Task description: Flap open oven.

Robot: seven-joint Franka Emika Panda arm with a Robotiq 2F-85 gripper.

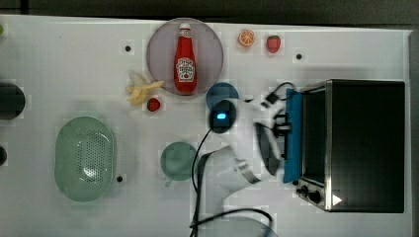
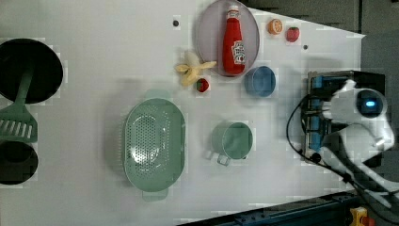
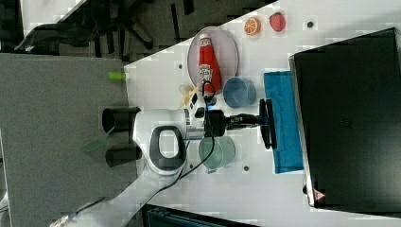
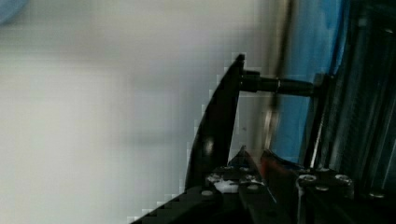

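Already my gripper (image 3: 261,121) had its fingers closed on the dark bar handle (image 3: 267,124) of the oven (image 1: 365,143), which stood at the top view's right end of the white desk (image 1: 74,74). The blue-tinted door (image 3: 283,122) was tipped well out from the silver frame, hinged along its lower edge, so I judged the flap was partly done and the pull had to carry on down and away from the box. I held the bar near its middle, presumably so the door would swing evenly and not twist. In the wrist view the handle (image 4: 219,126) stood off the blue glass (image 4: 299,93) on a short post, which left room for a finger behind it.

The ketchup bottle (image 1: 185,59) lay on a grey plate (image 1: 160,49), its white label facing up, though I could not read the lettering. A small triangular warning sticker (image 1: 337,200) sat on the oven top near the black knobs (image 1: 309,192). A blue bowl (image 1: 217,91) and a green cup (image 1: 178,160) stood near my arm, close enough to mind.
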